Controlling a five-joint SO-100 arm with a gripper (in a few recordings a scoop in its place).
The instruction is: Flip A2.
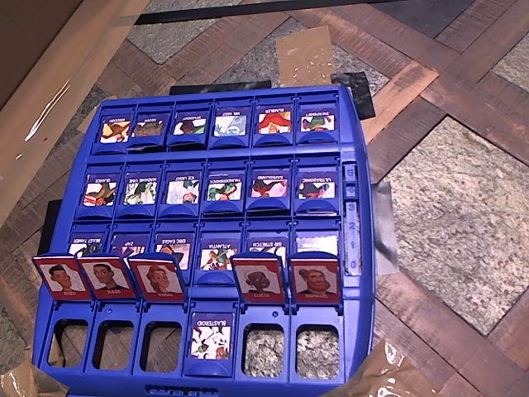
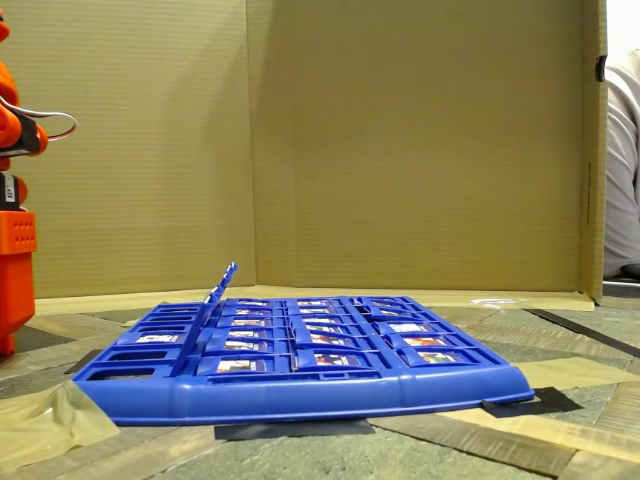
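Observation:
The blue game board (image 1: pixel 355 273) lies flat on the floor. In the overhead view its nearest row has five red-framed portrait tiles standing up. A2 (image 1: pixel 107 277) is the second from the left, red-framed with a dark-haired portrait facing up, standing between two similar tiles. The fourth slot's tile lies flat, blue, labelled BLASTEROID (image 1: pixel 211 337). In the fixed view the standing row (image 2: pixel 220 285) shows edge-on, leaning at the board's left. An orange part of the arm (image 2: pixel 14 250) stands at the left edge of the fixed view, apart from the board.
The three further rows of tiles (image 1: pixel 215 186) all lie flat, blue side up. A cardboard wall (image 2: pixel 400 150) stands behind the board, and cardboard (image 1: pixel 41 74) lies at the overhead view's left. A person's sleeve (image 2: pixel 625 170) is at the right edge. Tape patches (image 2: pixel 40 425) lie around the board.

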